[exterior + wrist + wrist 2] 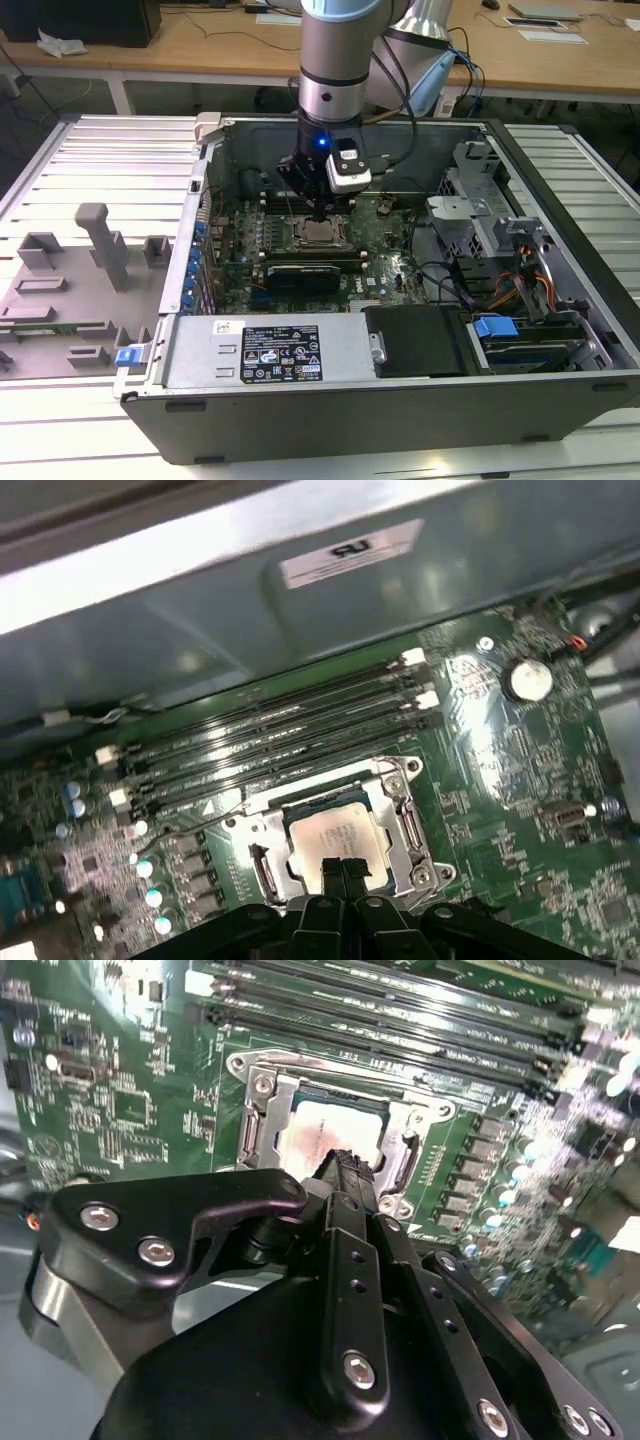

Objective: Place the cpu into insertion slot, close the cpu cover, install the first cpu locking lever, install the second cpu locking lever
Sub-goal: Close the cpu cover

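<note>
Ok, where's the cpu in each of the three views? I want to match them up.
Exterior view: the cpu sits in the insertion slot mid-motherboard, directly under the gripper.
Second wrist view: pale square in the slot, partly behind the gripper's shut jaws.
First wrist view: pale square, jaws at one edge of it.
Shared landmark: the long black memory slots beside the insertion slot.

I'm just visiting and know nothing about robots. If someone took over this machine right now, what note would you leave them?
The gripper: shut, holding nothing, tips right at the cpu; contact cannot be told.
The cpu sits in the insertion slot on the green board.
The cpu cover appears to lie flat around the chip.
Done: cpu placed; cover seemingly down.
Left: the locking levers; whether either is latched cannot be told.
</note>
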`<state>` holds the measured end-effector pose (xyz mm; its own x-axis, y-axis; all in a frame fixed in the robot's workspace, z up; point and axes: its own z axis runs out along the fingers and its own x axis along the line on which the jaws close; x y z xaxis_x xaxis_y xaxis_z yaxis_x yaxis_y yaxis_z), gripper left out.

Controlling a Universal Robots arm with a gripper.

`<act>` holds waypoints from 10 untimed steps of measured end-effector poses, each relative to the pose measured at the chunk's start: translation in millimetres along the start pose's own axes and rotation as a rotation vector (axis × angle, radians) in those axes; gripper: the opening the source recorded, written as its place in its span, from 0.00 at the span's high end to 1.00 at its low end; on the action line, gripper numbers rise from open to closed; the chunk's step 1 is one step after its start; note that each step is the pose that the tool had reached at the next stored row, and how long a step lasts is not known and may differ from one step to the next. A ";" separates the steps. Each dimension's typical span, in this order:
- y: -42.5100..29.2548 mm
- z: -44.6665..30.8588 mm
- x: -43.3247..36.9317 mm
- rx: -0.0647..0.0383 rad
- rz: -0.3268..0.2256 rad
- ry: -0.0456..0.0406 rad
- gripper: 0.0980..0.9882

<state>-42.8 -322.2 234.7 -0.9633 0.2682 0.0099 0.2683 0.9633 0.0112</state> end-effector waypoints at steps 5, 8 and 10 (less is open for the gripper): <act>0.0 0.6 0.0 0.001 -0.110 0.0012 0.99; 0.0 1.9 0.0 -0.001 -0.188 -0.0142 0.99; -0.1 2.1 0.1 0.000 -0.197 -0.0182 0.99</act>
<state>-42.9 -322.2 232.6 -0.9971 0.0751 -0.0106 0.0750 0.9971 0.0109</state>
